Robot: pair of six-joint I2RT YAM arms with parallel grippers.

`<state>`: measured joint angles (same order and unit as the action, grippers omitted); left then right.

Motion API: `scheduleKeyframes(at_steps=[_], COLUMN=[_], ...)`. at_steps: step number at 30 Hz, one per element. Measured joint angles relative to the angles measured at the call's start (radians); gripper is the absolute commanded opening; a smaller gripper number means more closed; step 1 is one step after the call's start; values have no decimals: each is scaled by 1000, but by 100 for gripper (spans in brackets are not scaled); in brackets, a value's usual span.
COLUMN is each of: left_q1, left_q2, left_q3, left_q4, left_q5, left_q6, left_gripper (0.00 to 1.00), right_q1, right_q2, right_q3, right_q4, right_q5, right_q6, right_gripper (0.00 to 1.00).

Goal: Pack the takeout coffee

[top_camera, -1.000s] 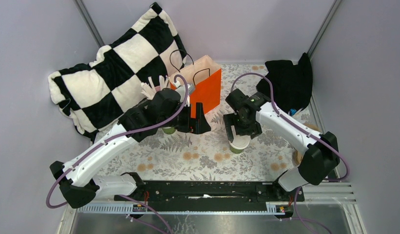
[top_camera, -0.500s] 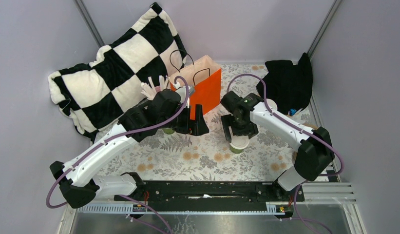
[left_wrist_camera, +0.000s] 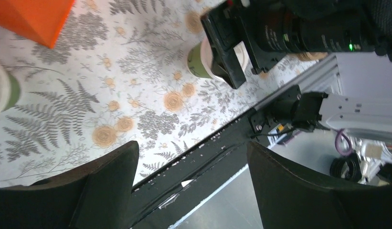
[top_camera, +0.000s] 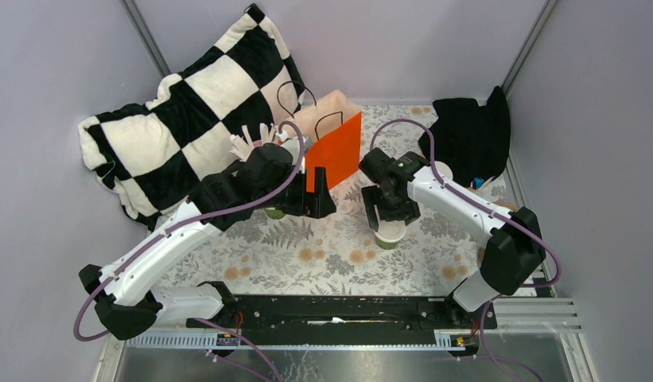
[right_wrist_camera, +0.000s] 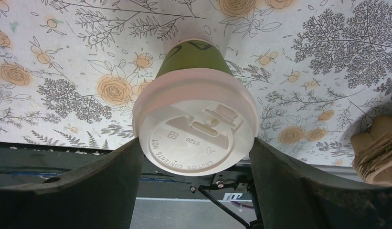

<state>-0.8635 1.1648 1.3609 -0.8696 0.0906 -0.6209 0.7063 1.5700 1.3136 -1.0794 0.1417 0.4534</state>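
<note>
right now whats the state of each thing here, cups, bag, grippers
lidded green cup: upright on the table, lid on, between the right gripper's fingers
second lidded green cup: upright on the table, lid on, not gripped
orange paper bag: standing, top open
right gripper: fingers either side of the lid, grip not confirmed
left gripper: open, empty
pink cup of white sticks: upright
</note>
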Motion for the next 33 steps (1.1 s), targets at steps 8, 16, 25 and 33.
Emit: scheduleKeyframes(at_steps=[8,16,25,33], left_q1=[54,433,500,425], left_q2=[3,129,397,481], left_q3=[185,371,404,438], left_q4=[-161,-262,-186,-159], left_q5=[-259,-357,-231,-277], left_q6=[-53,-86,-88,-96], left_gripper=[92,75,69,66], right_q1=[1,1,1,1], right_q2=[-29,-206,-353,-383], right_q3=[-3,-16,32,84], right_q4=[-5,-14,-52,-95], right_q5=[50,88,138,166], right_q6=[8,19,-2,-23], right_gripper=[77,77,76,77])
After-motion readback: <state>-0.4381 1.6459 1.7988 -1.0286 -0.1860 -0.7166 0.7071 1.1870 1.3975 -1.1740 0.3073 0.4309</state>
